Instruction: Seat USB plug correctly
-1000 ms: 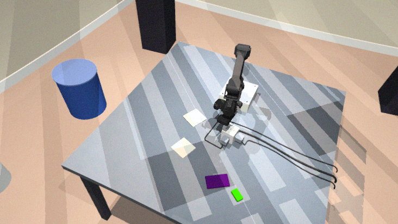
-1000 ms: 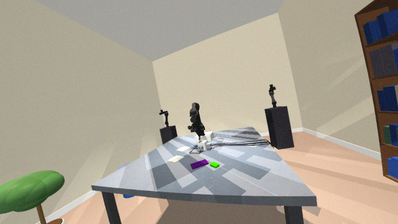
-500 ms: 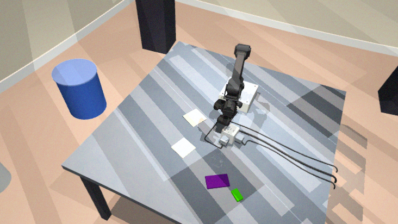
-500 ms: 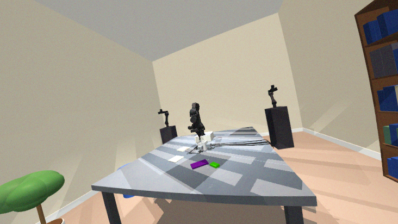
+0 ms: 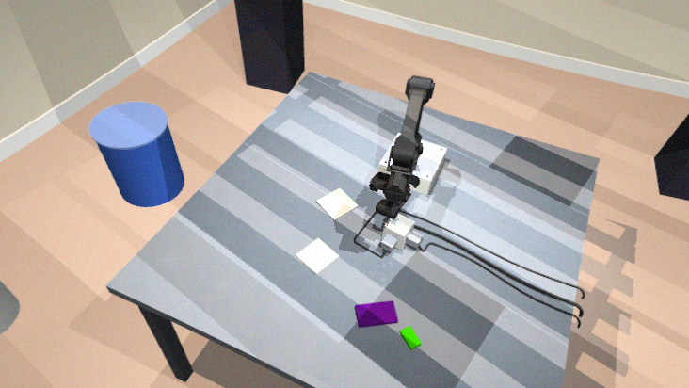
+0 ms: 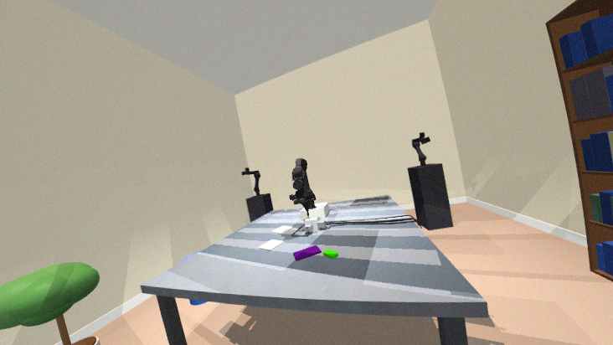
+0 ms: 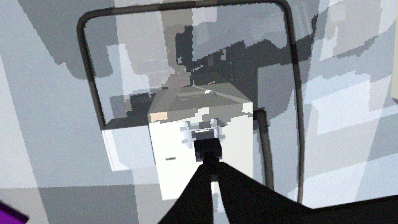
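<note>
The power cube (image 5: 396, 236) (image 6: 314, 225) (image 7: 175, 180) is white and stands on the table with its top under the fingers. My gripper (image 5: 392, 218) (image 7: 212, 170) is shut on the small black USB plug (image 7: 207, 149), directly over the cube's top in the wrist view. A pale metallic piece shows just beyond the plug's black body. The socket is hidden or too blurred to make out, so how deep the plug sits and which way round it is cannot be told.
Light grey adapters (image 5: 388, 242) (image 5: 414, 240) sit at the cube's sides. A black cable (image 5: 356, 234) (image 7: 297, 90) loops around it; several cables run to the table's right edge. White squares (image 5: 337, 203) (image 5: 317, 255), a purple block (image 5: 376, 314) and a green block (image 5: 409, 337) lie on the table.
</note>
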Available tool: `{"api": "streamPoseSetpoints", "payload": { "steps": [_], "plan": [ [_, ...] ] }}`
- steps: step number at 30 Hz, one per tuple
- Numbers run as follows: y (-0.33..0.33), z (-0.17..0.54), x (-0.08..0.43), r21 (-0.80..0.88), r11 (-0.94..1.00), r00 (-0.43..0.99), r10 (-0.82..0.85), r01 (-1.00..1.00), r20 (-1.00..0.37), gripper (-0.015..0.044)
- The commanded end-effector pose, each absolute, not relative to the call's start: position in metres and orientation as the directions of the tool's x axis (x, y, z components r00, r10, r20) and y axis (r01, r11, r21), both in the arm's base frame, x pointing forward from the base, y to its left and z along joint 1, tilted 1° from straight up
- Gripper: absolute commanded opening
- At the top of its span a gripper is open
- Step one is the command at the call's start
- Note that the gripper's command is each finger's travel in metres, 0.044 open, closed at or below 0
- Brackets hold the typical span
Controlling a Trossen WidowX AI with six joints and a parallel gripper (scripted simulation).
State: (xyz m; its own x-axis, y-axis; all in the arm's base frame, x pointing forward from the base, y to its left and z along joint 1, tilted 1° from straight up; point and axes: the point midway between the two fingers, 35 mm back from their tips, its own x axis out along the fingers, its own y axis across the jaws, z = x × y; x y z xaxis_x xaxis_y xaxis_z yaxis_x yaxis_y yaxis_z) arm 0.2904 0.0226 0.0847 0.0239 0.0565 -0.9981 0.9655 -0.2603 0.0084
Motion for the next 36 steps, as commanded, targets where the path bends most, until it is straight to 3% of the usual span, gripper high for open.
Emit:
{"api": "streamPoseSetpoints", "payload": {
  "steps": [1, 36],
  "plan": [
    [0.0235, 0.0841, 0.2906, 0.008, -0.257, 0.025, 0.064, 0.966, -0.998, 0.0000],
    [0.0243, 0.0799, 0.2911, 0.009, -0.259, 0.029, 0.076, 0.966, -0.997, 0.0000]
  ]
}}
